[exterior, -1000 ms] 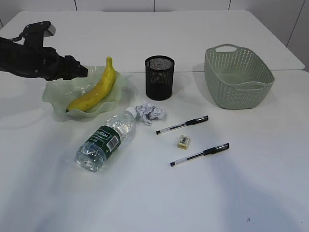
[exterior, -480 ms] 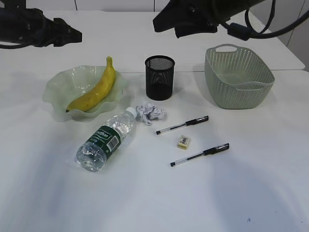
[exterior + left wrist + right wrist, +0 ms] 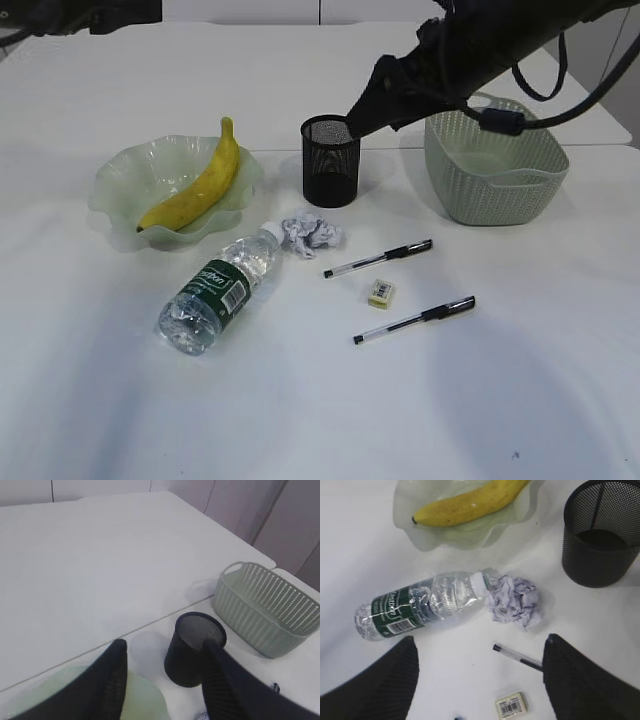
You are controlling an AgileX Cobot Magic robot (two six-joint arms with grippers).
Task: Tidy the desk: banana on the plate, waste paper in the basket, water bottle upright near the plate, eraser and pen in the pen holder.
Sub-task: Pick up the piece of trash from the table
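With your right hand (image 3: 477,680) spread wide above it and your left hand (image 3: 162,680) half apart up far left, take the paper (image 3: 311,233), lying light and soft mid-desk beside the bottle (image 3: 217,291) cap, around its middle.

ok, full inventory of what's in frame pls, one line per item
banana: 1, yellow, lying in the plate
plate: 1, pale green, wavy rim, table left
pen holder: 1, black mesh, centre back, looks empty
basket: 1, grey-green, right back, looks empty
waste paper: 1, white, crumpled, beside the bottle's cap
water bottle: 1, clear with green label, lying on its side
pens: 2, black caps, one behind the eraser, the other in front of it
eraser: 1, yellowish, lying between the pens
table: 1, white
right gripper: jaws open, above the bottle and paper
left gripper: jaws open, holding nothing, high at back left
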